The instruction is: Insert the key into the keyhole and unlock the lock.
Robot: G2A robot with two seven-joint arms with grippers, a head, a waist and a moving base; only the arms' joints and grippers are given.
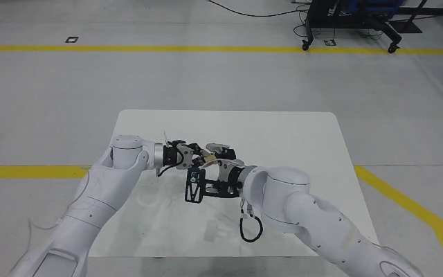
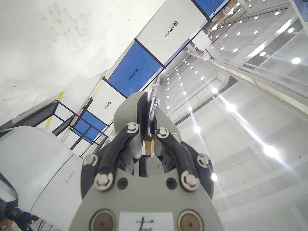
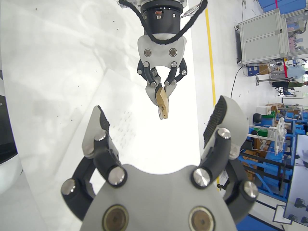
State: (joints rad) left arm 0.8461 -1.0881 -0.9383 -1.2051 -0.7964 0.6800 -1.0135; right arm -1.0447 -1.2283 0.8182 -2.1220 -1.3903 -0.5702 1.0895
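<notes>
My left gripper (image 2: pixel 149 106) is shut on a small brass padlock (image 2: pixel 149 145), held above the white table (image 1: pixel 291 138). From the right wrist, the left gripper (image 3: pixel 160 92) points toward the camera, with the padlock (image 3: pixel 164 103) sticking out past its fingertips. A silver metal piece (image 3: pixel 160 114) shows at the lock's free end; I cannot tell whether it is the key or the shackle. My right gripper (image 3: pixel 160 103) stands open, facing the lock from a short distance, with nothing between its fingers. From above, both grippers meet near the padlock (image 1: pixel 205 160) over the table's middle.
The table surface (image 3: pixel 60 49) lies bare around and below both grippers. A black cable loop (image 1: pixel 250 228) hangs off the right arm near the front edge. Racks and carts stand on the floor well beyond the table.
</notes>
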